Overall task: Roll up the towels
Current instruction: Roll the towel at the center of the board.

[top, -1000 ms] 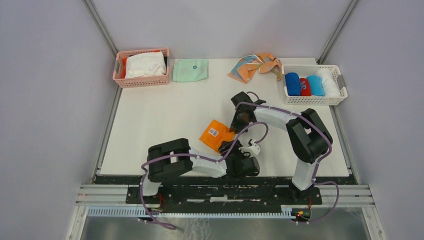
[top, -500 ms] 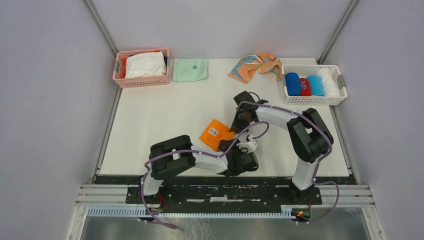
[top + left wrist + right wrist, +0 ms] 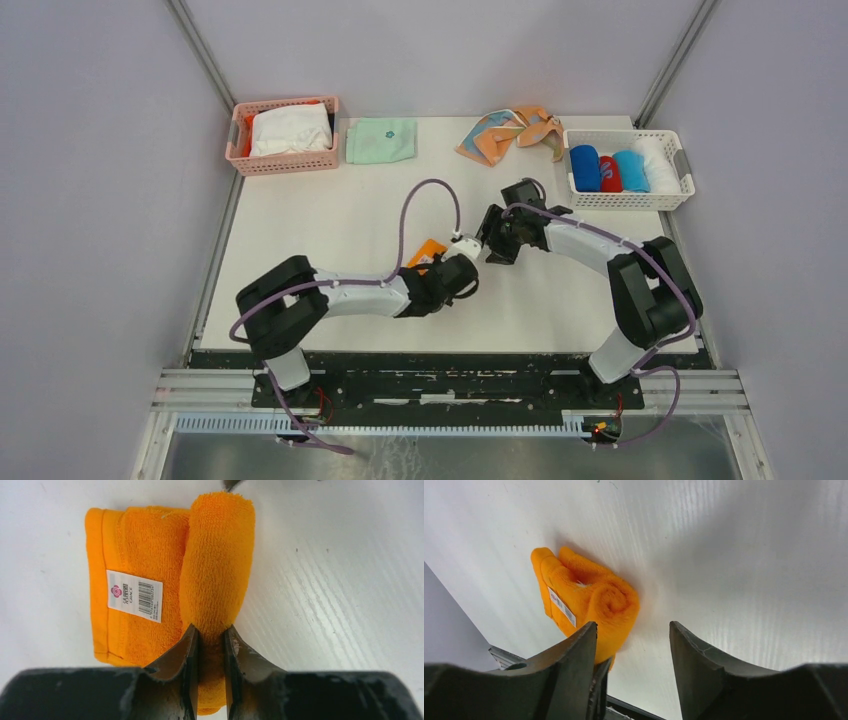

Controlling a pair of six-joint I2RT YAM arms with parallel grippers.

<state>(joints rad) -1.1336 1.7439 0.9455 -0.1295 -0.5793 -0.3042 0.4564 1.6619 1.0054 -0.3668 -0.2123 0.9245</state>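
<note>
Orange towel (image 3: pixel 215 565): is lying near the middle of the table (image 3: pixel 320 220), one part wound into a roll, the rest lying flat beside it with its white label (image 3: pixel 135 596) facing up.
Left gripper (image 3: pixel 210 636): is pinching the roll's near end between both fingers.
Right gripper (image 3: pixel 633 627): is hanging near the roll's far end with jaws spread; contact cannot be told.
Peach towel (image 3: pixel 515 130): is lying crumpled at the far edge.
Blue towel (image 3: pixel 585 167): is sitting rolled in the white basket (image 3: pixel 678 165).

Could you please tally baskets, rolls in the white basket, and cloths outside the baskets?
Baskets: 2 (pink basket, white basket)
Rolls: 4 (blue roll, red roll, light-blue roll, white roll)
Cloths: 3 (mint cloth, peach towel, orange towel)
Total: 9
</note>
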